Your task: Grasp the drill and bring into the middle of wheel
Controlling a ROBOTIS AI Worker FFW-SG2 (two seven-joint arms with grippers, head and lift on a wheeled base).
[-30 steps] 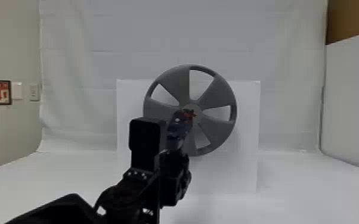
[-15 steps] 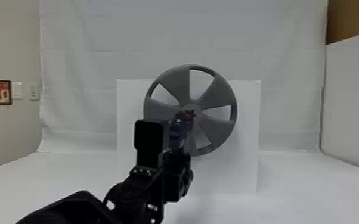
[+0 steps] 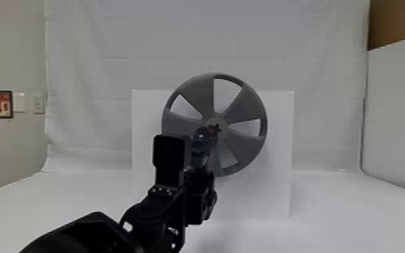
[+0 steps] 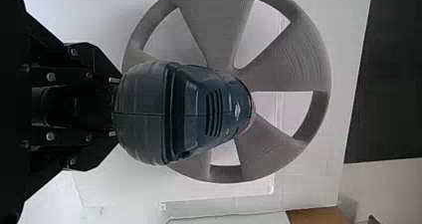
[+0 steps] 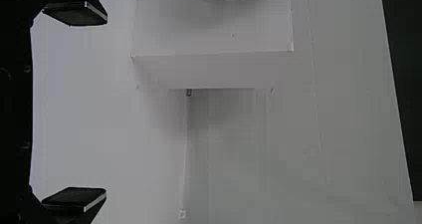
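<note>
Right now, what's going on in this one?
The robot's left gripper has the drill by its handle and holds it up in front of the upright grey wheel. In the head view, the drill's tip lines up with the hub, so it looks close to the goal, though I can't tell whether they touch. The right gripper is open and empty, off the job.

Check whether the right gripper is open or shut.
Open: in the right wrist view, the right gripper has its two fingers wide apart, nothing between them.
</note>
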